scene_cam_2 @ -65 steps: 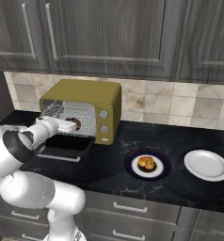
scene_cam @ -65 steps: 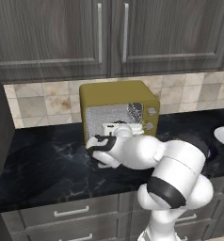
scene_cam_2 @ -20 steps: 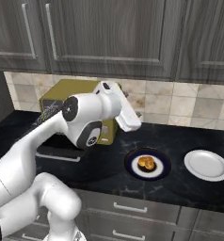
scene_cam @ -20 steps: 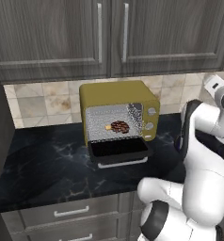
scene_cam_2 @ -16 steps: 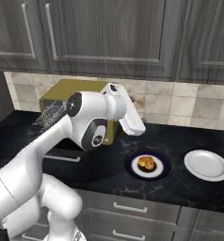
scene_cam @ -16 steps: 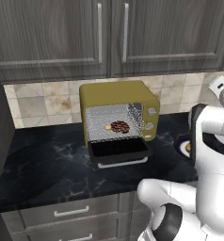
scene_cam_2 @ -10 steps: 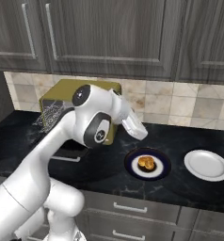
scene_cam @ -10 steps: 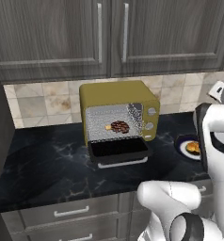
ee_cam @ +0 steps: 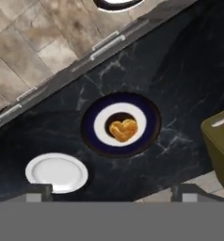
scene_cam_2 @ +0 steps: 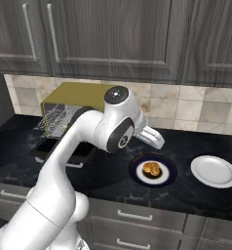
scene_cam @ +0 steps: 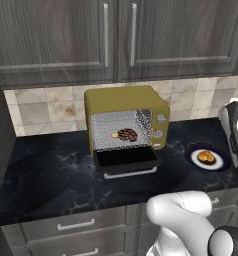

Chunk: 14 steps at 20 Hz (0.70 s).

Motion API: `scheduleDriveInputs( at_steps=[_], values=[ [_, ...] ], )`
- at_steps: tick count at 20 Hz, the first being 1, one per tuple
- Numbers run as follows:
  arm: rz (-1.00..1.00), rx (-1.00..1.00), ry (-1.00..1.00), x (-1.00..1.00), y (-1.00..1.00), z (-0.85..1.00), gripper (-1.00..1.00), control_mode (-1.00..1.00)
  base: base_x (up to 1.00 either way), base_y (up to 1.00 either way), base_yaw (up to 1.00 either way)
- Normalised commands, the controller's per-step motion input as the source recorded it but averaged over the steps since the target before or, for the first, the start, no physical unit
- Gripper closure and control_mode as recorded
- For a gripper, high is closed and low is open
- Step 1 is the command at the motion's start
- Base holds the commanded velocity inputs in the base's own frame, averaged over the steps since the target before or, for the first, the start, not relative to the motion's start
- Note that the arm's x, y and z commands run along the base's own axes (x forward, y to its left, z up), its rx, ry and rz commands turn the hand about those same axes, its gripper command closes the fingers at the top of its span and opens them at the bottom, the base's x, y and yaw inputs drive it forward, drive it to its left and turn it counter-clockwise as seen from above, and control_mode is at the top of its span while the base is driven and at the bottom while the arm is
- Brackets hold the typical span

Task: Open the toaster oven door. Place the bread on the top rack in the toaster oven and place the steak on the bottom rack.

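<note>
- Dark marble bench [scene_cam: 51, 175]: toaster oven [scene_cam: 125, 124] open, steak [scene_cam: 127, 134] inside.
- Fingers [ee_cam: 111, 192] spread wide, empty, above the bread [ee_cam: 123, 130].
- Risk: off-centre descent could nudge bread off its plate [ee_cam: 100, 126].

My light is even and soft, with no single source I can place. The dark bench [scene_cam: 51, 175] carries a faint sheen and pale marbling but no hard glare. Below my pincer [ee_cam: 111, 193] the blue-rimmed plate [ee_cam: 88, 134] casts barely any shadow. Everything renders slightly soft and pixelated, and the cabinets [scene_cam_2: 113, 39] above look dim and flat.
</note>
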Motion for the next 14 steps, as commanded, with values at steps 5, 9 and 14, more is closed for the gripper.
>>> scheduleDriveInputs(
  at_steps=[5,9,14],
  values=[
    [0.44,0.0,0.25,0.22,0.0,-0.87,-1.0,-1.0,0.0,0.0,0.0],
    [0.49,-0.02,0.17,0.33,0.0,-0.56,-1.0,-1.0,0.0,0.0,0.0],
    [0.46,-0.13,0.21,0.43,0.0,-0.4,-1.0,-1.0,0.0,0.0,0.0]
  ],
)
